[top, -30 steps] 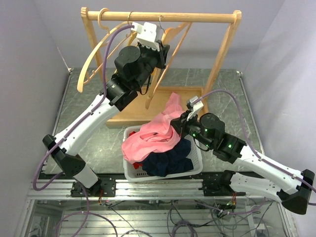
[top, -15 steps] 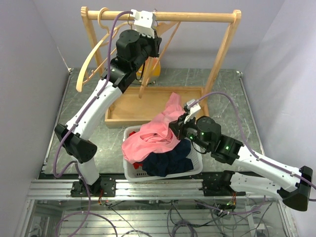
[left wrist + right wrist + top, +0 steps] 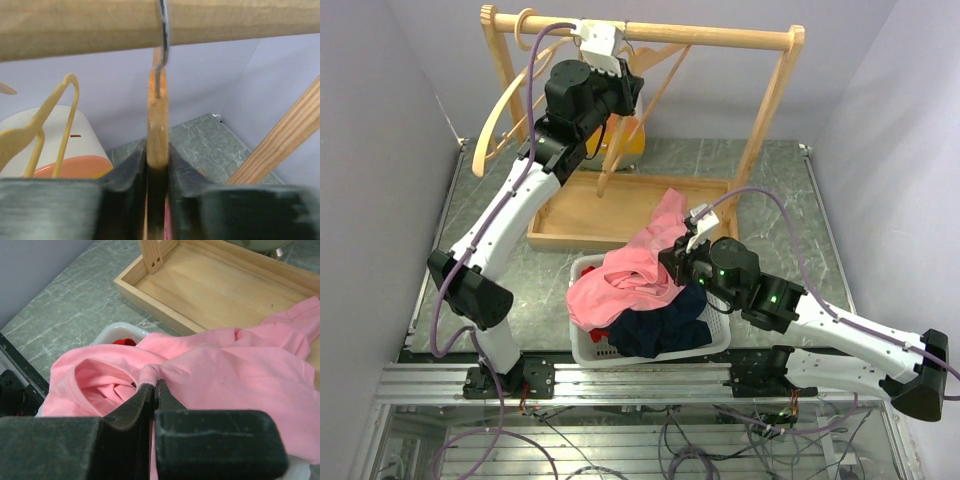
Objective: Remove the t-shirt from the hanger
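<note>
Left tool (image 3: 157, 165), high in the upper middle of the overhead frame, is closed on the neck of a wooden hanger (image 3: 158, 125), its dark pads pressed against both faces of the wood just below the metal hook (image 3: 163, 35). That hook is looped over the wooden rail (image 3: 75, 22) of the clothes rack, which fills the top of the left wrist view. A pale yellow hanger (image 3: 62, 117) and a rounded white-and-orange object (image 3: 65, 150) show to the lower left of that view. Right tool (image 3: 152, 390), at centre frame in the overhead view, is pinched shut on a small fold of the pink t-shirt (image 3: 225, 370), the cloth bunched into a nub between the pad tips. The t-shirt is off the hanger and lies heaped over the white basket (image 3: 582, 350) in the lower middle of the overhead view, one end drawn up toward the rack's wooden tray base (image 3: 580, 215). A navy garment (image 3: 665, 325) fills the basket beneath it on the right, and a scrap of red fabric (image 3: 124, 342) peeks out beside the basket rim in the right wrist view. Another light wooden hanger (image 3: 505, 110) dangles tilted at the rail's end, upper left. Rack and basket stand on the green marbled tabletop (image 3: 780, 190).
</note>
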Available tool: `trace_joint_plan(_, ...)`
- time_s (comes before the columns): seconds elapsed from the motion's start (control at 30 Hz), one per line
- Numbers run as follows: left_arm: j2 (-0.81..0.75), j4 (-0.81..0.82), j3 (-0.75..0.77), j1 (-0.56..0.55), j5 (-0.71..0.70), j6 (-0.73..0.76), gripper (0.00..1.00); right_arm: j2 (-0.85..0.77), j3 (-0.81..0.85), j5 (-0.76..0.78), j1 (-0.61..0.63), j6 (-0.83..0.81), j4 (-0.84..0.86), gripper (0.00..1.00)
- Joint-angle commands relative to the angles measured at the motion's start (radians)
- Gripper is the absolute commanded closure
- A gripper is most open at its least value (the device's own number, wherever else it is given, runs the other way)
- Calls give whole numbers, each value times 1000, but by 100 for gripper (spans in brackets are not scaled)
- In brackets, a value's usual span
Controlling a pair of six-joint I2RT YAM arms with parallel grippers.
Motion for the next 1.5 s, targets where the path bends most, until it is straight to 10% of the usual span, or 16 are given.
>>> trace_joint_plan(0.0,-70,95,-106,27,13,-59,61,-13,71,65,9,-29,-22,100)
trace_joint_plan(0.1,-129,120,-175,27,5,-72,36,-22,132,96,11,-66,-51,100)
trace_joint_plan(0.47,-370,203,-371,25,102,-137,2,-8,404,172,10,-232,-61,100)
trace_joint_plan(1.07,-705,269,-596,22,353,-260,1,250,1338,-283,10,-364,-151,100)
trace_joint_plan(1.47,-747,253,-637,22,347,-256,1,164,1231,-341,9,-323,-23,100)
